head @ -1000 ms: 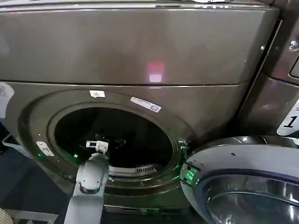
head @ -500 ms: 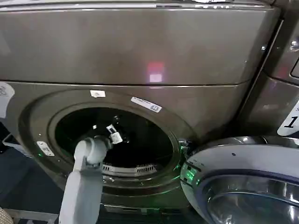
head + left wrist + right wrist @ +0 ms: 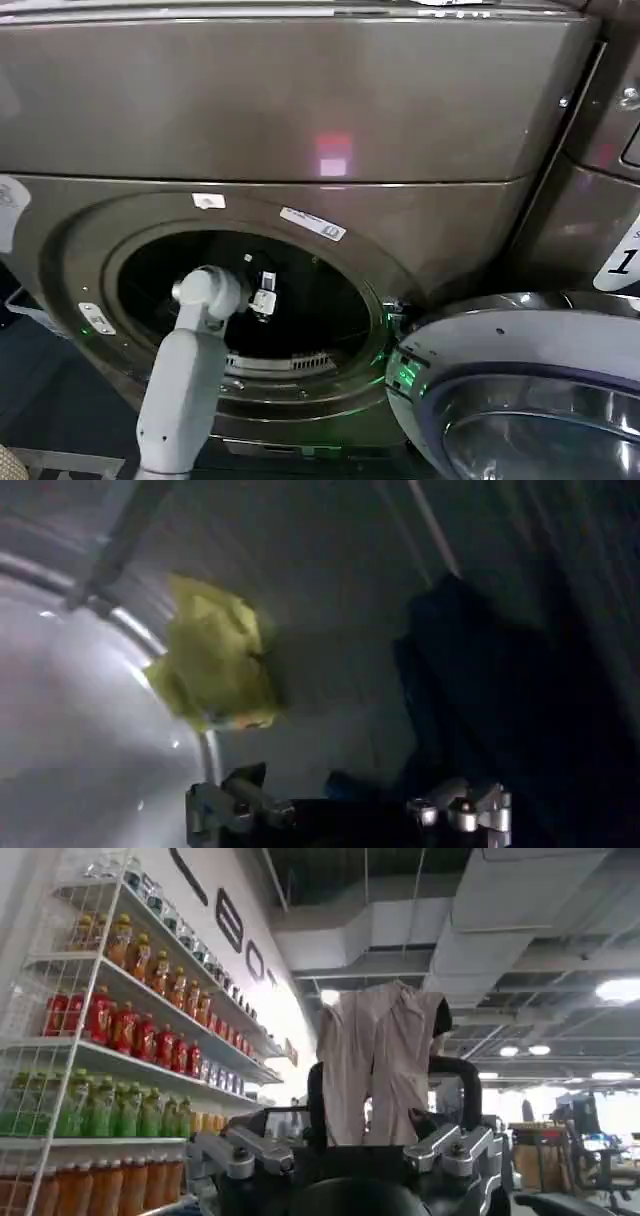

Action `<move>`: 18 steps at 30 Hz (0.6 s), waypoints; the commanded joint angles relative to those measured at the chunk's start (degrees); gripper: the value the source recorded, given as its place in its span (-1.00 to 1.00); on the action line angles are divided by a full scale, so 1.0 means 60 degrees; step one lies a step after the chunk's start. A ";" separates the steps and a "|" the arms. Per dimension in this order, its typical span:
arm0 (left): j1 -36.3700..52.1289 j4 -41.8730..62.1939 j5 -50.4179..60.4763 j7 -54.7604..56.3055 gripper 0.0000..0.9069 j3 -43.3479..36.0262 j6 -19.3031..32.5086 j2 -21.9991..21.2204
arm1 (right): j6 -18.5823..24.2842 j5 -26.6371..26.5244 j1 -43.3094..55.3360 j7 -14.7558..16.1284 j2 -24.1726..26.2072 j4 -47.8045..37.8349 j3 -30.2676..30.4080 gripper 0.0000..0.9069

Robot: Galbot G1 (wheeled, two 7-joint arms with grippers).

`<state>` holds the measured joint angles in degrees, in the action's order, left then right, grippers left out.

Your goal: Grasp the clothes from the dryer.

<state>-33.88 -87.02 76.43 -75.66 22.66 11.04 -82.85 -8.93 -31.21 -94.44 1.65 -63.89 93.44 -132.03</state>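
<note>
The dryer [image 3: 300, 100] stands with its porthole wide open, and my left arm reaches through it into the dark drum. In the head view my left gripper [image 3: 263, 296] is inside the opening, left of centre. The left wrist view shows the clothes on the drum wall. A small yellow-green cloth [image 3: 213, 655] lies to one side and a dark mass of fabric [image 3: 490, 690] to the other. My left gripper [image 3: 350, 807] is open, short of both, with nothing held. My right gripper [image 3: 390, 1098] is away from the dryer, with a beige cloth [image 3: 378, 1053] standing up at it.
The dryer's glass door [image 3: 520, 390] hangs open at the lower right, close beside the porthole. A like machine [image 3: 610, 150] stands on the right. The right wrist view shows shelves of bottled drinks [image 3: 120, 1038] and a ceiling.
My left arm has lifted and pushed farther into the drum, and the gripper has moved up and to the right. The door and the machine have not moved.
</note>
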 commanded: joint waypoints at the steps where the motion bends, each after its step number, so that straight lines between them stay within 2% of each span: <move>1: 0.0398 0.1146 0.0107 -0.0252 1.00 -0.0244 -0.0162 0.0084 | 0.0029 0.0060 0.0012 -0.0001 -0.0013 -0.0023 0.0048 1.00; 18: 0.0366 0.2254 -0.0907 -0.0250 1.00 -0.0281 -0.0679 0.0130 | 0.0034 0.0103 0.0040 -0.0011 -0.0044 0.0031 0.0133 1.00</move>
<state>-31.67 -77.22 72.80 -76.89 21.11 7.66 -82.13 -8.76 -30.64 -94.13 1.60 -64.15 93.53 -131.26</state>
